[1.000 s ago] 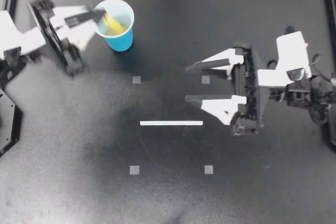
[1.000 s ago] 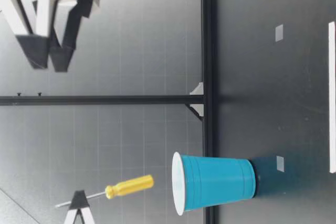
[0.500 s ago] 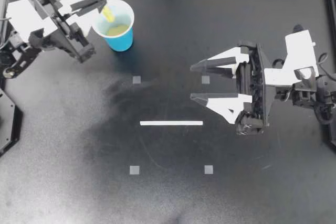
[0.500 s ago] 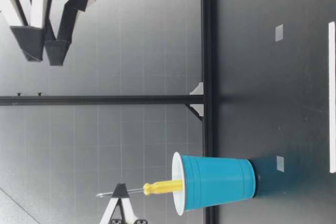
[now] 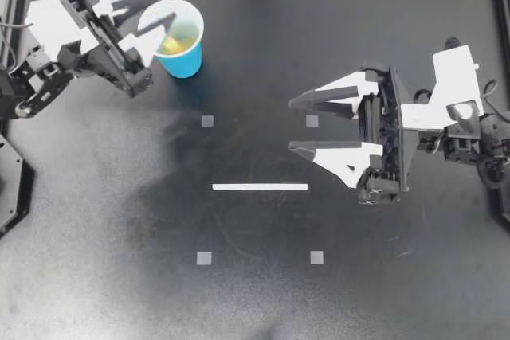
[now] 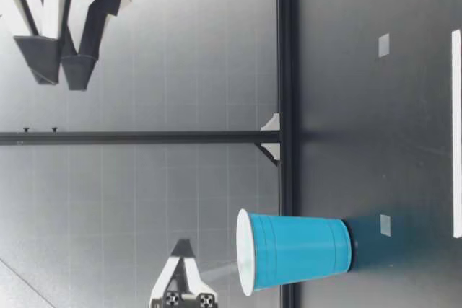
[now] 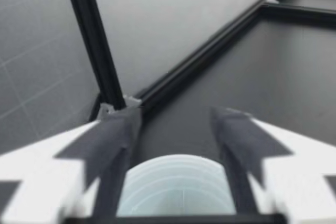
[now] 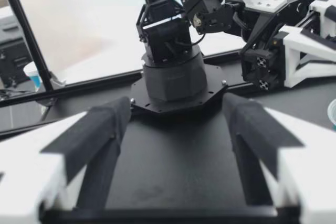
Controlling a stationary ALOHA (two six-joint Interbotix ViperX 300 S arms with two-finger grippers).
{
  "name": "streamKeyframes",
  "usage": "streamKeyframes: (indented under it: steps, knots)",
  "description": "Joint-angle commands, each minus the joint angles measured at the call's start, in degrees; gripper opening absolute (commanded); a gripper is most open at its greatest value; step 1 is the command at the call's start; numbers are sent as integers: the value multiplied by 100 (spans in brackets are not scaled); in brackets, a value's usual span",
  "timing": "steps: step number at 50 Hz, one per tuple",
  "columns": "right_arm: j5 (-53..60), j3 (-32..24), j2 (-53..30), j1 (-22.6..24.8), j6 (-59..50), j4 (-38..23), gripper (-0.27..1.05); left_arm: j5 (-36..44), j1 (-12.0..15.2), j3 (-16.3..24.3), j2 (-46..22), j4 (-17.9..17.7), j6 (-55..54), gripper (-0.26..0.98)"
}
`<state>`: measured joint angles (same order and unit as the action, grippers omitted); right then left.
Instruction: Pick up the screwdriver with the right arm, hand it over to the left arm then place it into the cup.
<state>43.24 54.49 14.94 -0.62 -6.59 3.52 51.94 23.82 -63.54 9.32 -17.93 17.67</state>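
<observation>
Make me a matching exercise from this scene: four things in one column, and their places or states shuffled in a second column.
Things:
1. screwdriver
2. cup
3. left gripper
4. right gripper

Places or states:
A. open and empty, far from the cup
B. inside the cup, yellow handle showing
C. blue, standing upright
D. open, by the cup's rim

Pairs: 1-B, 2-C, 3-D, 4-A
</observation>
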Motion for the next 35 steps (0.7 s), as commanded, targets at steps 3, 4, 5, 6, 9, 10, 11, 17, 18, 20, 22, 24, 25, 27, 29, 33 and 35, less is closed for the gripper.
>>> streamKeyframes:
  steps: [3,4,5,6,9,10,11,17,18,20,22,24,25,27,29,33,35]
  knots:
    - [53,-53,88,-26,-9,0,72,-97,26,158,132,18,-35,60]
    - [53,-53,88,-26,-9,9,72,-114,26,167,149,18,-35,60]
    - [53,-53,97,-26,-9,9,72,-132,18,176,176,18,-53,60]
    - [53,-53,88,-26,-9,9,72,-158,0,185,202,18,-79,60]
    - [53,-44,97,-35,-9,0,72,-211,-105,202,334,44,-202,60]
    - [53,-35,105,-26,-9,0,72,-229,-149,202,378,70,-246,60]
    - [53,-35,105,-26,-9,0,72,-237,-202,202,422,97,-281,60]
    - [53,0,114,-26,-9,0,72,-352,-686,211,703,255,-563,60]
    - [44,0,114,-26,-9,0,72,-369,-791,220,738,272,-615,60]
    - [26,9,105,-26,-9,9,72,-404,-1002,237,791,290,-712,60]
    - [35,26,114,-26,0,0,72,-457,-1204,264,809,299,-809,60]
    - [26,35,105,-26,9,0,72,-510,-1450,290,809,308,-896,60]
    - [26,35,114,-26,9,0,72,-536,-1538,308,809,316,-914,60]
    - [18,62,114,-35,26,0,71,-562,-1687,334,800,316,-967,60]
    - [18,70,114,-26,35,0,71,-580,-1837,360,791,325,-984,60]
    - [9,97,114,-26,26,0,71,-589,-2101,431,800,343,-984,60]
    - [9,114,114,-26,26,0,71,-580,-2224,492,809,360,-976,60]
